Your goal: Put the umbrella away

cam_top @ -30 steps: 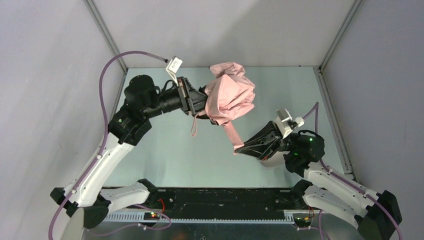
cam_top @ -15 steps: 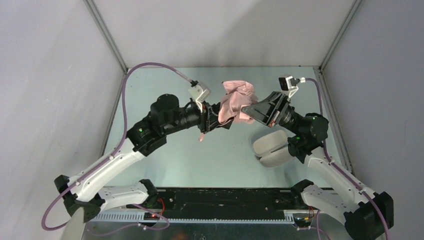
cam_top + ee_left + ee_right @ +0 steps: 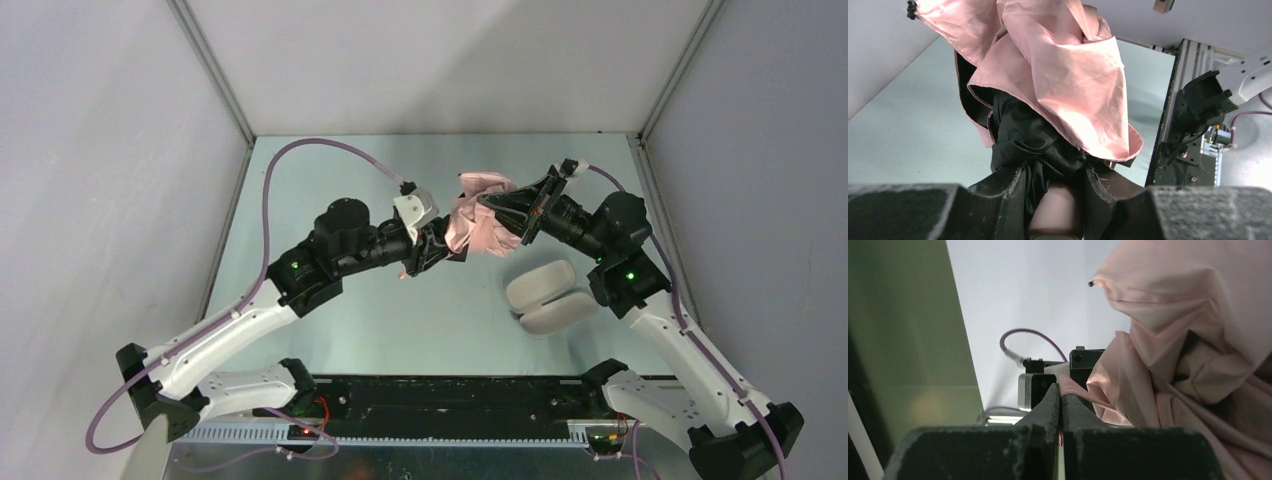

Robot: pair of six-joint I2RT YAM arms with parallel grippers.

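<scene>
1. My left pincer (image 3: 438,250) grasps the umbrella (image 3: 465,225) by its handle, steadying it above mid-table.
2. My right pincer (image 3: 492,210), clenched at its 2 o'clock, seemingly nips fabric to gather it.
3. The case (image 3: 545,297) lies at 4 o'clock.

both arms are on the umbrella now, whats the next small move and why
Probably the right gripper, its jaws shut on a fold of fabric, should draw that fold around the umbrella to tighten the bundle. The canopy is loose and bunched in the air, the left gripper grips the handle end, and the case looks too slim for it as is.
</scene>
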